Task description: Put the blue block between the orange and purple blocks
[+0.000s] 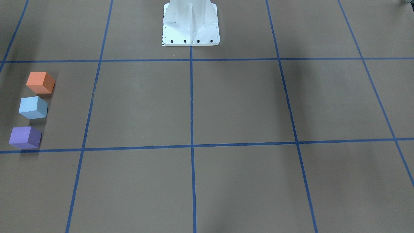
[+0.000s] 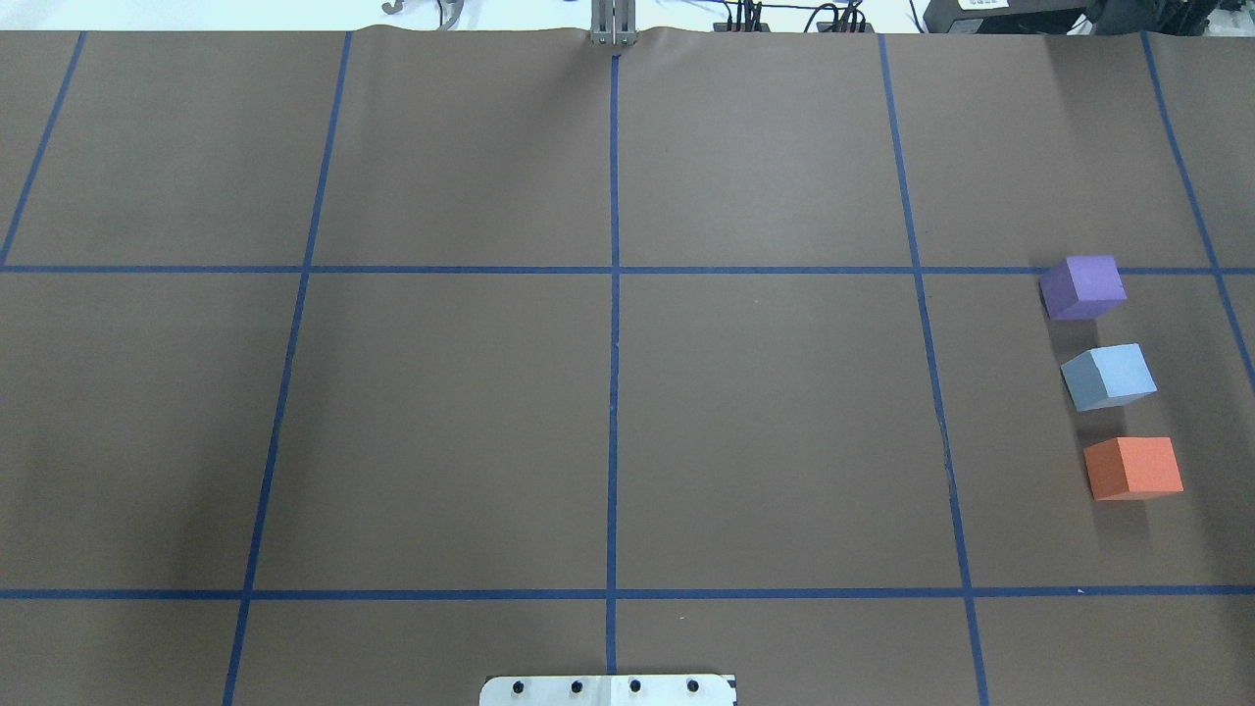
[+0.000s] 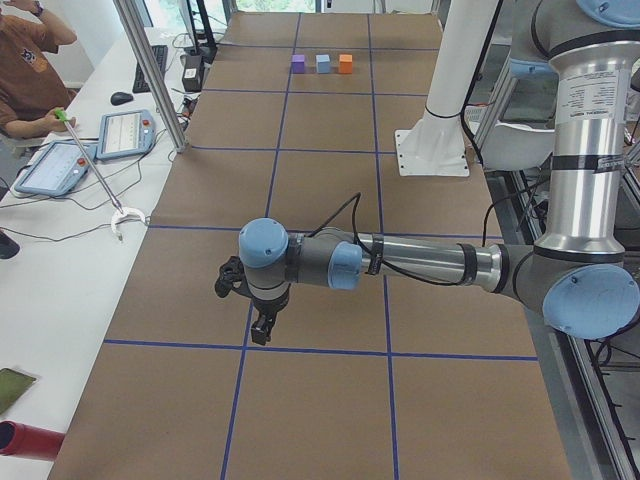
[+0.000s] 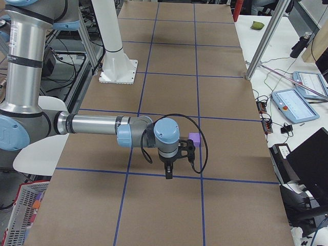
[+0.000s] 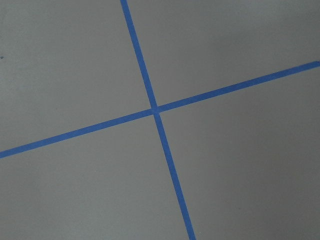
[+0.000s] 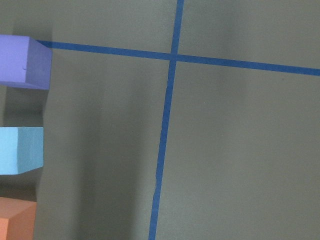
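Three blocks stand in a row on the brown table, on my right side. The blue block (image 2: 1108, 376) sits between the purple block (image 2: 1081, 286) and the orange block (image 2: 1133, 468), apart from both. The row also shows in the front view: orange (image 1: 40, 82), blue (image 1: 33, 107), purple (image 1: 25, 137). The right wrist view has them at its left edge: purple (image 6: 22, 62), blue (image 6: 20, 150), orange (image 6: 15, 220). My right gripper (image 4: 169, 171) hangs above the table near the row. My left gripper (image 3: 262, 325) hangs far from it. I cannot tell if either is open or shut.
Blue tape lines (image 2: 614, 294) split the table into squares. The white robot base (image 1: 190, 26) stands at the table's near edge. A side table holds tablets (image 3: 125, 133) and cables, with a person (image 3: 20, 60) seated there. Metal posts (image 4: 264, 48) stand at the table's far edge.
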`<state>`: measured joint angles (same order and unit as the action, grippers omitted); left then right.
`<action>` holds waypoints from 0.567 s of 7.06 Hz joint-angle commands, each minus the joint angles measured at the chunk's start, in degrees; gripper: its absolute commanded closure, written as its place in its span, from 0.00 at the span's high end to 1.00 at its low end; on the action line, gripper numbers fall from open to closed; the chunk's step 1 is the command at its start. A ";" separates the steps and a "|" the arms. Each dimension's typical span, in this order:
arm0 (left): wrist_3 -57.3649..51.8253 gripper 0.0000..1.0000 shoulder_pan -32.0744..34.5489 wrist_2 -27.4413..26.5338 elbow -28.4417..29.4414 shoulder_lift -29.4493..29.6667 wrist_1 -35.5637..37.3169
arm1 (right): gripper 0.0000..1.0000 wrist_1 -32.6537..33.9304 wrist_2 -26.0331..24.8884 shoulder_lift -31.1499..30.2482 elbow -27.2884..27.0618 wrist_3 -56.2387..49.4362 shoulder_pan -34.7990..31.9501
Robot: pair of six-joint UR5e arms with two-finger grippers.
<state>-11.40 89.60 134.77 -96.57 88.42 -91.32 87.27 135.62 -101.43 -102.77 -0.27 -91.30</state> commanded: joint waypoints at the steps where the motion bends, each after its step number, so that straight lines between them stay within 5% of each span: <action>1: 0.06 1.00 0.31 -0.12 -0.63 -0.18 0.17 | 1.00 0.18 0.61 0.26 -2.69 5.36 0.68; 4: 0.15 1.00 0.31 -0.12 -0.64 -0.26 0.17 | 1.00 0.18 0.96 0.62 -3.31 6.33 2.27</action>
<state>-11.26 89.91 134.65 -97.24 88.17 -91.14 87.45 136.38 -100.88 -105.93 5.78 -89.50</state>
